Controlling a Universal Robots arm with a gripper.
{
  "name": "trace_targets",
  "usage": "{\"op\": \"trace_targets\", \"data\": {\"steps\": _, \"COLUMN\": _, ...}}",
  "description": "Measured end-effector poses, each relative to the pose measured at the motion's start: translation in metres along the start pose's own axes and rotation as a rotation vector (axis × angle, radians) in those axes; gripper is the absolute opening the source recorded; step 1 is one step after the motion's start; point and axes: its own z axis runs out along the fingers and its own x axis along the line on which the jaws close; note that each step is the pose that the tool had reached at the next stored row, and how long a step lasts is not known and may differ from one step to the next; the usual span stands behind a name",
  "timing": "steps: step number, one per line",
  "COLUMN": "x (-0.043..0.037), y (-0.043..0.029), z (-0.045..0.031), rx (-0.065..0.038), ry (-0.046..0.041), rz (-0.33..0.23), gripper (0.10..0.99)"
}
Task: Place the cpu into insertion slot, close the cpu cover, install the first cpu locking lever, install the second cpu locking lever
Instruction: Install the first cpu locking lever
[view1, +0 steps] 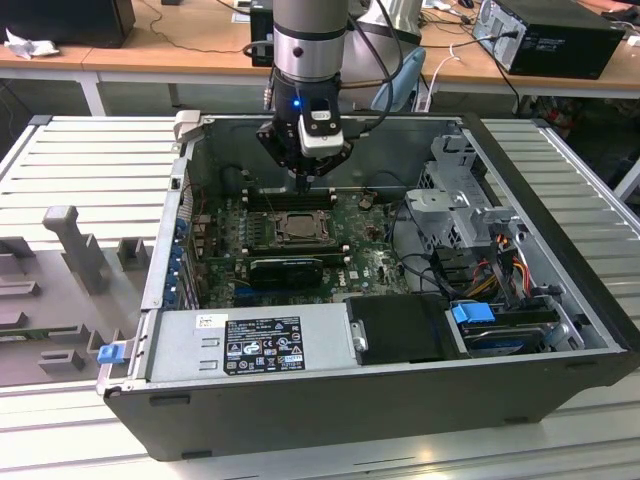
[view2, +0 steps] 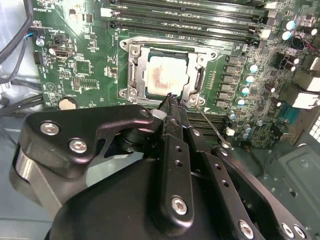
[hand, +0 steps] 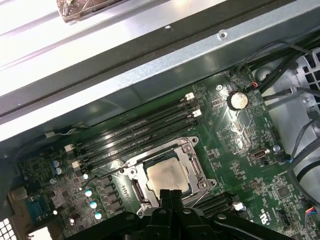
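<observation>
The cpu (view2: 162, 75) sits in the insertion slot (view2: 160, 42) inside the open case (view1: 330, 410), with the cpu cover (view2: 134, 72) seemingly flat over it, and one thin locking lever (view2: 210, 125) stands free, so I judge the levers are not yet installed, while the tool (view2: 172, 99), fingers pressed together on nothing visible, hovers at the socket's corner.

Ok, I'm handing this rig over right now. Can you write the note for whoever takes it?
The gripper: fingers shut together, nothing visibly held, tip at the socket's edge.
Pale silver-grey square cpu: seated in the dark-framed square insertion slot.
Thin silver metal cpu cover: appears to lie flat around the chip.
Done: cpu placed, cover apparently closed.
Left: the locking levers. One thin wire lever angles out from the socket corner beside the gripper and looks unlatched.
</observation>
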Motion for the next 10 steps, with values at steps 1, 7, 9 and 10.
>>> {"op": "trace_targets", "data": {"steps": 1, "x": 0.0, "y": 0.0, "z": 0.0, "rx": 0.0, "ry": 0.0002, "rz": -0.006, "gripper": 0.106}}
{"op": "trace_targets", "data": {"steps": 7, "x": 0.0, "y": 0.0, "z": 0.0, "rx": 0.0, "ry": 0.0015, "rz": -0.065, "gripper": 0.106}}
{"op": "trace_targets", "data": {"steps": 9, "x": 0.0, "y": 0.0, "z": 0.0, "rx": 0.0, "ry": 0.002, "rz": -0.085, "gripper": 0.106}}
{"op": "trace_targets", "data": {"steps": 10, "x": 0.0, "y": 0.0, "z": 0.0, "rx": 0.0, "ry": 0.0022, "rz": -0.096, "gripper": 0.106}}
